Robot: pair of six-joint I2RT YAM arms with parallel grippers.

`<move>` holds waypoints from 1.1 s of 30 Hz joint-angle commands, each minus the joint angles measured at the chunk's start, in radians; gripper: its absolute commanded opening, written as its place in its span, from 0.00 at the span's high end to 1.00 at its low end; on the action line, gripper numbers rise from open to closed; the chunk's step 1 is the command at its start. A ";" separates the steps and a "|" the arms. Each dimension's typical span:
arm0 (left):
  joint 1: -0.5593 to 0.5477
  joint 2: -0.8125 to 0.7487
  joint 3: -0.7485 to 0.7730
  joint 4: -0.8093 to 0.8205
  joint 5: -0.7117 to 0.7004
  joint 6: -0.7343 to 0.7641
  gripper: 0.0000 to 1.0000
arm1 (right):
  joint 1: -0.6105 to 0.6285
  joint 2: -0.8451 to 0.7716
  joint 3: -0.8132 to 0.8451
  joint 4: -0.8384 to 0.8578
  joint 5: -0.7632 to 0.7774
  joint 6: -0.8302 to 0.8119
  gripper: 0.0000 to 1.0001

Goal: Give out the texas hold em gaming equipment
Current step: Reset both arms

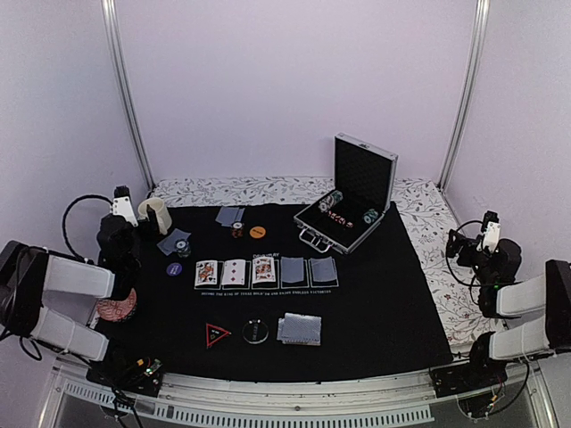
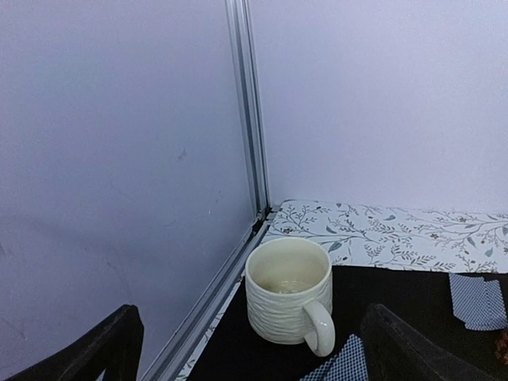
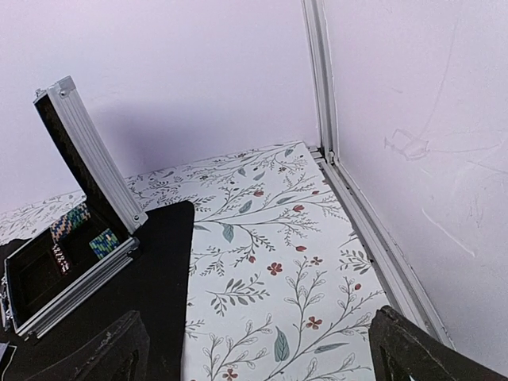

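On the black mat (image 1: 384,294) lies a row of playing cards: three face up (image 1: 234,272) and two grey-blue backs (image 1: 308,271). A loose pile of cards (image 1: 299,328) sits nearer me, beside a black-and-white disc (image 1: 255,332) and a red-edged triangle marker (image 1: 216,334). An orange disc (image 1: 258,232), a purple disc (image 1: 174,267) and small chip stacks (image 1: 236,229) lie farther back. My left gripper (image 1: 128,210) (image 2: 252,343) is open and empty, facing the mug. At the far right my right gripper (image 1: 489,234) (image 3: 254,343) is open and empty, above the floral cloth.
A cream mug (image 2: 287,300) stands at the mat's back left corner, with a face-down card (image 2: 341,363) by its handle and another card (image 2: 479,300) to the right. The open silver case (image 1: 348,205) (image 3: 71,230) holds chips (image 3: 103,242). A round red-patterned object (image 1: 118,308) lies under my left arm.
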 commanded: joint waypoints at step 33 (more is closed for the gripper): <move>0.048 0.219 -0.121 0.404 0.120 0.007 0.02 | 0.082 0.343 0.094 0.401 -0.199 -0.112 0.01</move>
